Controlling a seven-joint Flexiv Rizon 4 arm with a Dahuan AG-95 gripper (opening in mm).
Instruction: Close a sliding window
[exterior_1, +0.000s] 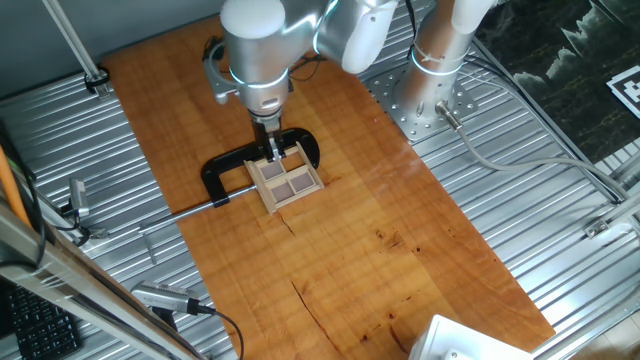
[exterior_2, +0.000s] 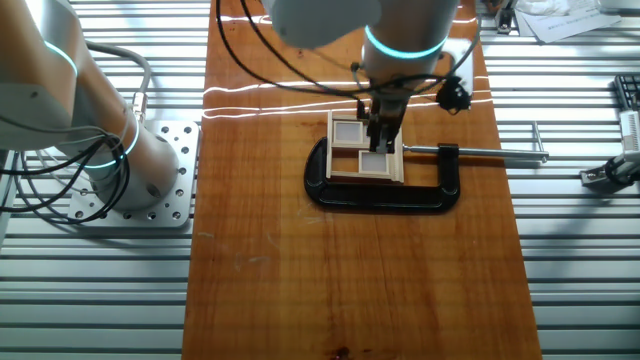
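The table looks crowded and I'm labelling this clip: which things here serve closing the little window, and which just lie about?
For the job:
- sliding window
- hand, down at the window
- black clamp around the window
- wooden board beneath them

Lying about:
- white object at the board's corner
- keyboard at the table edge
- cables on the metal table

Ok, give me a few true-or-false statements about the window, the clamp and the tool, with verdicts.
1. The sliding window lies on the wooden board. True.
2. A black C-shaped clamp wraps around the window. True.
3. The tool hangs far off to the side, over the metal table. False: it is down at the window frame.
4. The window lies on the ribbed metal surface. False: it is on the board.
5. The clamp's screw rod sticks out past the board's edge. True.
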